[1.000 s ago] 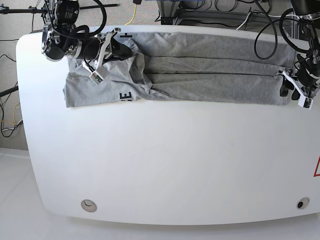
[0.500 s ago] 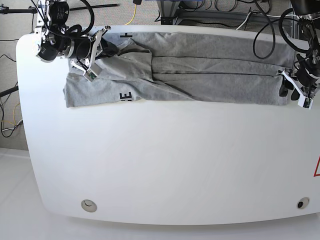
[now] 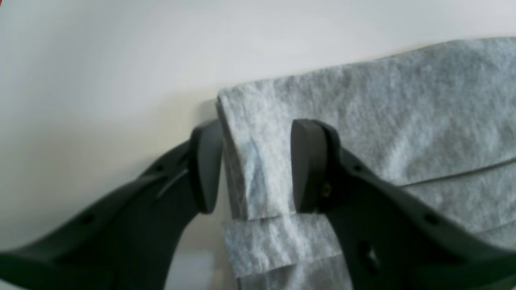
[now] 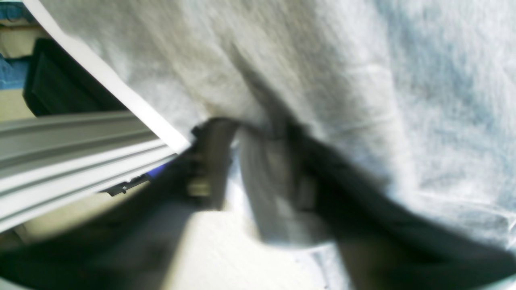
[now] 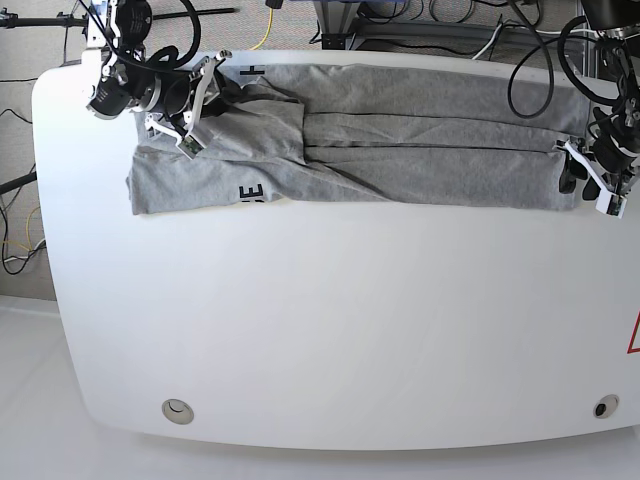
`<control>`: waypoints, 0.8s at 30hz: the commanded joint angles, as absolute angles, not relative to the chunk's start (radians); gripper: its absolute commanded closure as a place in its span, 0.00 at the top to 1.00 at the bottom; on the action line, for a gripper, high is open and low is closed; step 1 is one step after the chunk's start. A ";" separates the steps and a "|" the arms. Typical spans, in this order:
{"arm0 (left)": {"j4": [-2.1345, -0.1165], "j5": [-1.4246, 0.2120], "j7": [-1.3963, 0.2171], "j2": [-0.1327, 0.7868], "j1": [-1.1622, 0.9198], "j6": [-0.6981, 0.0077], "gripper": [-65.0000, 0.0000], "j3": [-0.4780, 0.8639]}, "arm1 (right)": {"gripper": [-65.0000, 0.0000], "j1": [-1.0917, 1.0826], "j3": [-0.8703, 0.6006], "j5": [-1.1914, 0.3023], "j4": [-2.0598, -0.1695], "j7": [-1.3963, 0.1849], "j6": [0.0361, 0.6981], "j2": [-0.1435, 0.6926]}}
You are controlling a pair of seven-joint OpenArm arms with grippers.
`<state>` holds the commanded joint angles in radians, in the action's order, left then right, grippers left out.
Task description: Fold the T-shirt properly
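The grey T-shirt (image 5: 420, 150) lies as a long band of lengthwise folds along the back of the table, with black letters (image 5: 251, 192) showing near its left end. My right gripper (image 5: 218, 92) is at the shirt's back left corner, shut on a bunched fold of the T-shirt (image 4: 363, 60); in the blurred right wrist view the cloth sits between its dark fingers (image 4: 209, 161). My left gripper (image 5: 570, 172) is at the shirt's right end. It is open over a thick folded corner of the T-shirt (image 3: 403, 100), which lies unheld between both pads (image 3: 308, 165).
The white table (image 5: 330, 320) has a round hole at each front corner (image 5: 178, 410) (image 5: 604, 407). Cables and metal framing run behind the back edge. An aluminium rail (image 4: 60, 137) lies just beyond the table edge by my right gripper.
My right gripper has drawn its fold of shirt left and toward the back edge, so the bunched cloth near the left end lies flatter. The left gripper has not moved.
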<state>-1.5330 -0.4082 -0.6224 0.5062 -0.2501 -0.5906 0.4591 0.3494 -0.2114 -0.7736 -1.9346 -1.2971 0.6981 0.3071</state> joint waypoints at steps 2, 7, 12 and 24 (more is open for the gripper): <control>-1.533 -0.409 -0.622 0.507 -0.250 -0.590 0.42 0.457 | 0.55 0.349 -0.209 -0.773 -1.939 -1.297 0.698 0.315; -1.531 -0.413 -0.618 0.505 -0.248 -0.586 0.42 0.458 | 0.57 0.354 -0.203 -0.766 -1.934 -1.293 0.698 0.351; -1.530 -0.417 -0.619 0.502 -0.247 -0.586 0.41 0.458 | 0.57 0.354 -0.200 -0.767 -1.927 -1.290 0.698 0.373; -1.536 -0.422 -0.622 0.499 -0.248 -0.588 0.41 0.456 | 0.56 0.348 -0.200 -0.856 -1.948 -1.319 0.698 0.332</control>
